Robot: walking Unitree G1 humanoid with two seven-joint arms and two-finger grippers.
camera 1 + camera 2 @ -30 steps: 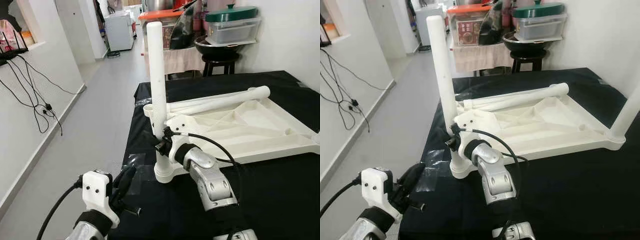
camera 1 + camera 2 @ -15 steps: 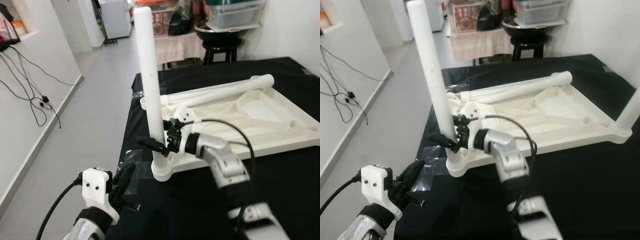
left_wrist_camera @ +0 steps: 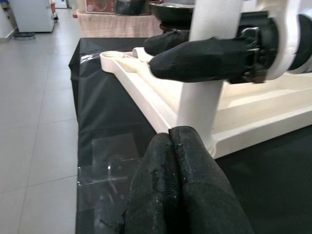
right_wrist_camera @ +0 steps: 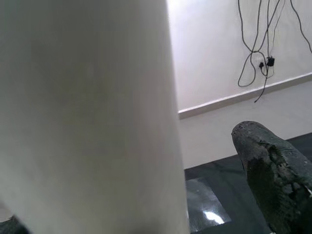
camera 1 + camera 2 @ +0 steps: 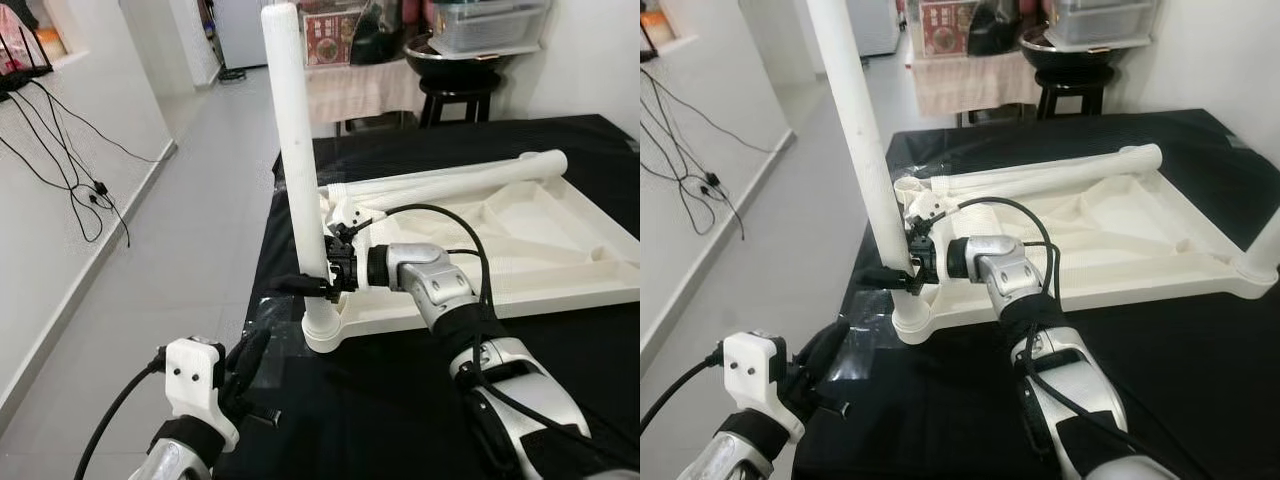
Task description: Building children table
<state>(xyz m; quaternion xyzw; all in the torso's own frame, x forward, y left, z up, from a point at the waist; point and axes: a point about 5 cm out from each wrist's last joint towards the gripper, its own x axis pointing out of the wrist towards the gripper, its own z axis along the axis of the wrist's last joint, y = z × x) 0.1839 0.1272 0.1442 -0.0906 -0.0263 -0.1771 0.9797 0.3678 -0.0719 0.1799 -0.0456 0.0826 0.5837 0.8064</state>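
Note:
The white children's table top lies upside down on a black-covered table. One white leg stands upright in its near left corner socket. My right gripper reaches across the leg's lower part, open, one finger on each side; the right wrist view shows a gap between the leg and one finger. A second leg lies along the top's far edge. A third leg stands at the right corner. My left gripper hangs shut and empty by the table's near left edge.
Grey floor runs along the left, with cables hanging on the white wall. Behind the table stand a stool with a black pan and a cloth-covered shelf with containers. A clear tape patch lies on the black cloth.
My right forearm has swung to the right and its wrist has turned, so the fingers now point left past the leg. The camera has shifted. The left gripper has stayed put.

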